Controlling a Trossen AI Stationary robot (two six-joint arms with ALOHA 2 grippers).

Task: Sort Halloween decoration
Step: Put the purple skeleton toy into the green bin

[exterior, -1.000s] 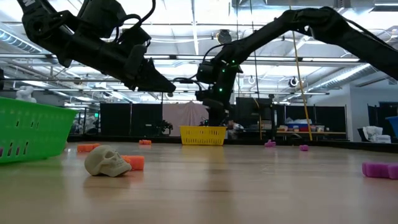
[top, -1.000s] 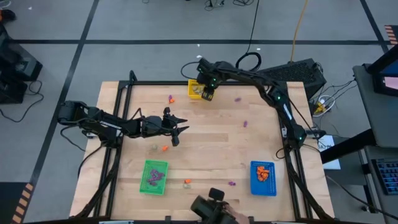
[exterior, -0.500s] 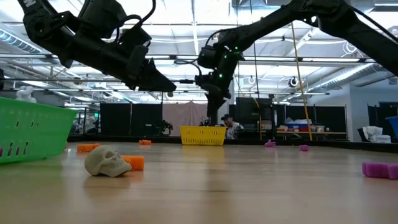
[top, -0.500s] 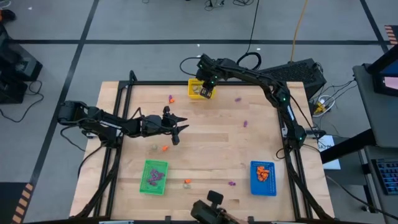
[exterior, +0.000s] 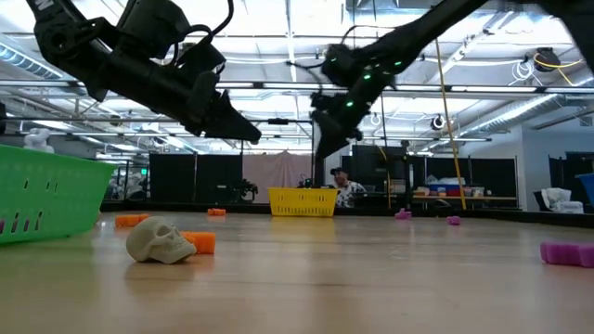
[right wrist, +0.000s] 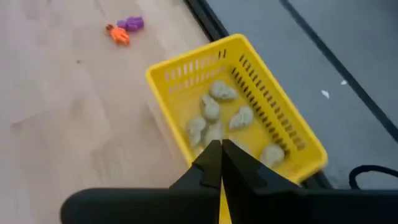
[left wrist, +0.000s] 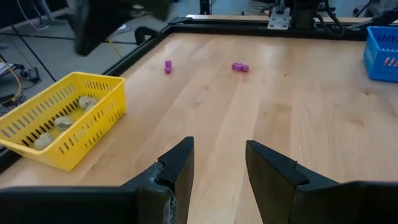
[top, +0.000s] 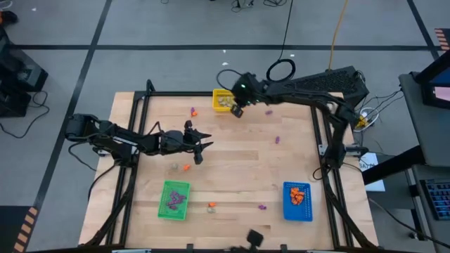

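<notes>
Pale wooden bench (top: 232, 154) with a black frame fills the centre of the high view, on a grey floor crossed by dark tape lines. Three bins stand on it: yellow bin (top: 222, 100) at the upper middle, green bin (top: 174, 199) at the lower left, blue bin (top: 297, 201) at the lower right.

Right claw (top: 237, 110) hangs just beside the yellow bin's right edge, above the bench. In the right wrist view its fingers (right wrist: 211, 163) are pressed together, clenched on nothing visible, with the yellow bin below and beyond them. That bin holds several pale skulls (right wrist: 214, 118).

Left claw (top: 202, 150) hovers left of centre in the high view, well apart from every bin. In the left wrist view its fingers (left wrist: 177, 171) stand apart, released, nothing between them.

Loose decoration on the bench:
- pale skull (exterior: 160, 240) with an orange piece (exterior: 201, 242) touching it, lower left of the low view;
- purple and orange pair (right wrist: 124, 29) near the yellow bin;
- purple pieces (left wrist: 239, 67) farther out, in the upper middle of the left wrist view;
- one purple piece (exterior: 566, 253) at the right edge of the low view.

Green bin contains purple pieces; blue bin contains orange ones.
</notes>
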